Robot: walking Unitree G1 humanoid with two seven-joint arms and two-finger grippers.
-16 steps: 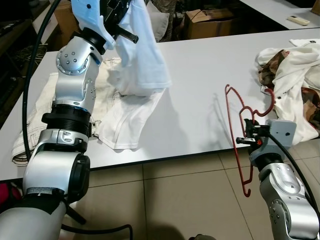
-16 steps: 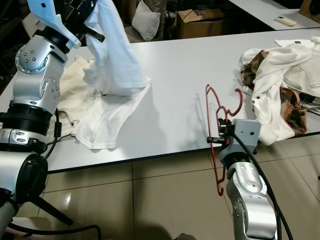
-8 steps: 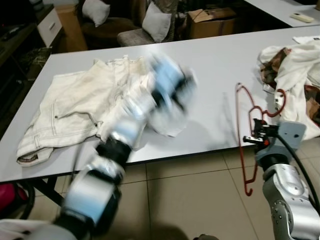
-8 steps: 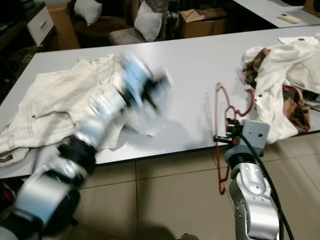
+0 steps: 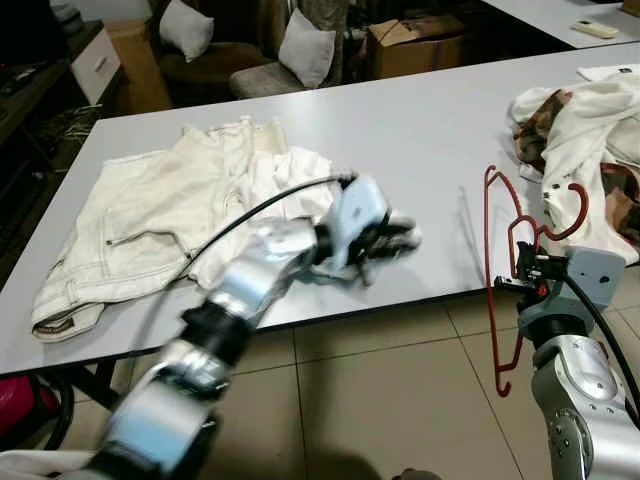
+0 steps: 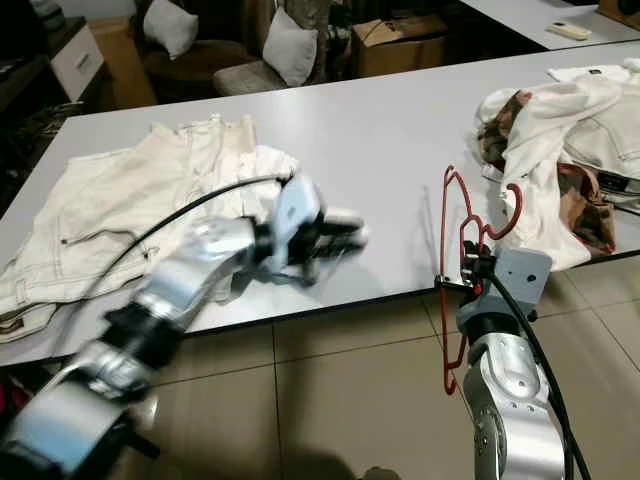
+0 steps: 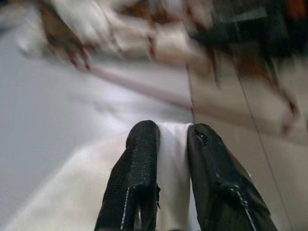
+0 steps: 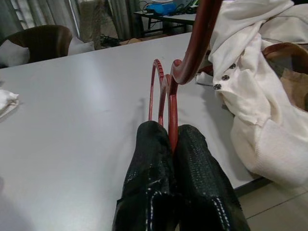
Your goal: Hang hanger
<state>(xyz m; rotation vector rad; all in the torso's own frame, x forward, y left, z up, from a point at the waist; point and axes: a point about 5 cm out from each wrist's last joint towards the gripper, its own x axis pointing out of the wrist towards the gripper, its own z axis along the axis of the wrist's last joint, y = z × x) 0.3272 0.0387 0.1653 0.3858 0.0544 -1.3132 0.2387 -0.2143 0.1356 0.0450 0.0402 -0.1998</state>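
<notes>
Right gripper (image 8: 171,139) holding the red hanger (image 5: 505,250) at the near bench (image 5: 420,130) edge; left gripper (image 7: 166,139) on the white cloth (image 7: 72,202).

The right gripper's 2 fingers are pressed together on the hanger's wire, which stands upright at the 4 o'clock part of the head views, its hook toward the clothes pile (image 5: 585,130) at 2 o'clock. The left gripper, blurred over the bench's middle, pinches a fold of white cloth between its 2 fingers. Cream trousers (image 5: 140,220) lie flat on the bench at 10 o'clock.
</notes>
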